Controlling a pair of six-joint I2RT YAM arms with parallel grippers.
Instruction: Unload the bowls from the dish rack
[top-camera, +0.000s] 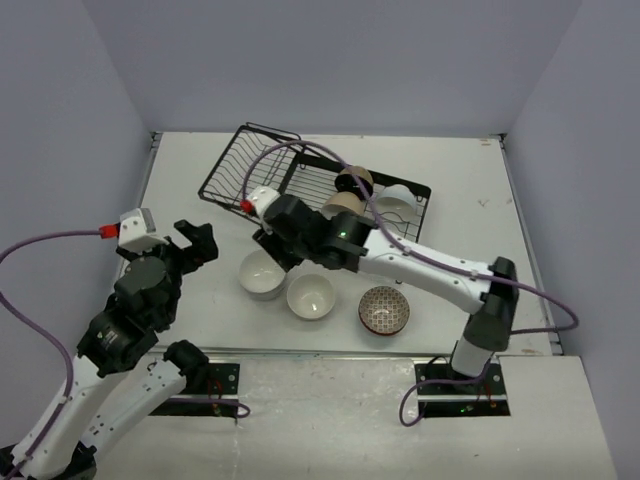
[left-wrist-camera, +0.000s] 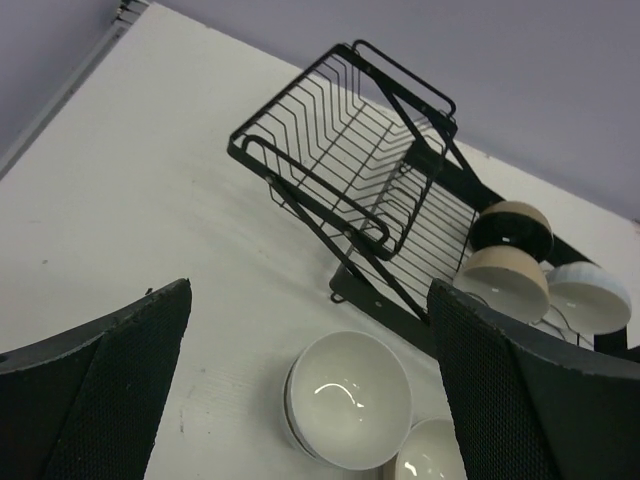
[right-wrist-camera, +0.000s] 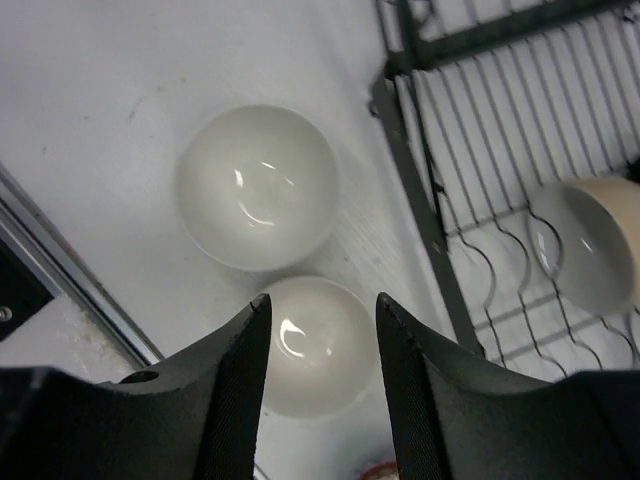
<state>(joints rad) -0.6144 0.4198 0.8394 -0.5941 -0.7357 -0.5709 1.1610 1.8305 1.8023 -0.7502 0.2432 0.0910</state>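
Toward the far edge of the tabletop (top-camera: 480, 200), seen from above, the dish rack (top-camera: 250, 165) holds three more bowls (top-camera: 347, 205). Along the near edge sit the left white bowl (top-camera: 262, 275), the middle white bowl (top-camera: 310, 296) and the patterned bowl (top-camera: 384, 310). From the left wrist, the left jaws stand wide apart and empty, the left white bowl below them. From the right wrist, the right jaws are partly open, gripping nothing, with the middle white bowl showing between them beside the rack's edge.
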